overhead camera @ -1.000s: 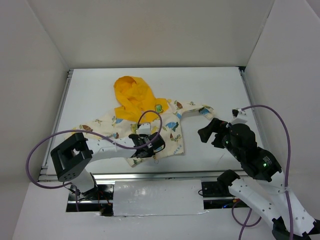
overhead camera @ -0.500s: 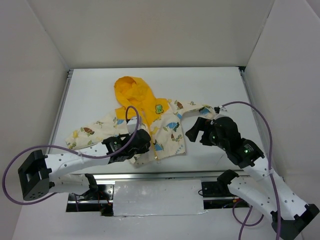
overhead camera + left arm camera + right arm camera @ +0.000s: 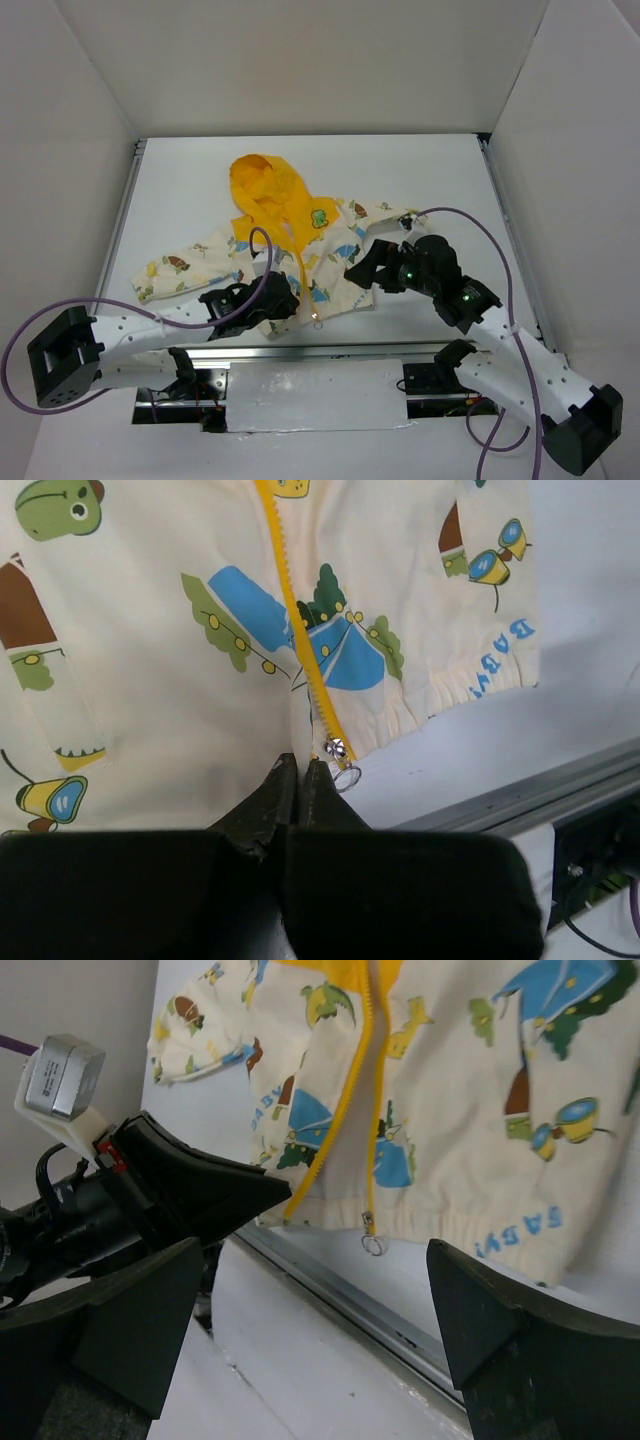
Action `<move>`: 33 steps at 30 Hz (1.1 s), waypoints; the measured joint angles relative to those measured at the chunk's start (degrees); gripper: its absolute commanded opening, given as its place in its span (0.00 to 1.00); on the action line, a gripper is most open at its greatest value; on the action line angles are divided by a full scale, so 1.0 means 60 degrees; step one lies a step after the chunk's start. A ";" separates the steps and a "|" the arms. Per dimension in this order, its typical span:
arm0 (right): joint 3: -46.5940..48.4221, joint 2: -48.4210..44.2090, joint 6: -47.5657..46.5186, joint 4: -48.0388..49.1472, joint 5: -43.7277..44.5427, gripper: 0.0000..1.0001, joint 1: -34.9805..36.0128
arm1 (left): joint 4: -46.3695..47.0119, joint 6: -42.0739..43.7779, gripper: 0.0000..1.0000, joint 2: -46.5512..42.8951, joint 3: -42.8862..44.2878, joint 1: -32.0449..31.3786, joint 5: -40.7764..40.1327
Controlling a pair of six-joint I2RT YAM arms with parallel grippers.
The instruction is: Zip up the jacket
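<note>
Holding up jacket hem beside zipper pull, left gripper seen closed tight; right gripper held wide near hem.

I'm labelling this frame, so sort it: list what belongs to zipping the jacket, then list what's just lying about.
Job: jacket, yellow zipper, zipper pull, left gripper (jaws shut), right gripper (jaws open).
Not the job: purple cables, table, metal rail.
</note>
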 measured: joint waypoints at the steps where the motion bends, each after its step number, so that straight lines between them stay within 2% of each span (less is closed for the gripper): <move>1: -0.0215 0.0248 0.0160 0.0437 -0.0266 1.00 0.0047 | 0.0335 -0.0015 0.00 -0.0182 -0.0299 0.0004 0.0113; 6: -0.0936 0.1960 0.1118 0.2659 -0.0761 0.95 0.0867 | 0.1541 -0.0200 0.00 -0.0962 -0.1337 0.0004 0.0368; 12: -0.0958 0.4211 0.2306 0.4816 -0.0758 0.88 0.1606 | 0.2510 -0.0248 0.00 -0.1843 -0.2044 0.0004 0.0546; 23: -0.0951 0.6360 0.3748 0.7450 -0.1038 0.80 0.1847 | 0.3082 -0.0266 0.00 -0.2568 -0.2539 0.0047 0.0568; 26: -0.0947 0.6768 0.3996 0.7887 -0.1246 0.69 0.1883 | 0.3104 -0.0266 0.00 -0.2652 -0.2586 0.0047 0.0568; 31: -0.0896 0.7155 0.4251 0.8593 -0.1596 0.38 0.1905 | 0.3235 -0.0262 0.00 -0.2674 -0.2586 0.0051 0.0568; 33: -0.0856 0.7216 0.4317 0.8794 -0.1705 0.32 0.1912 | 0.3260 -0.0262 0.00 -0.2674 -0.2590 0.0055 0.0568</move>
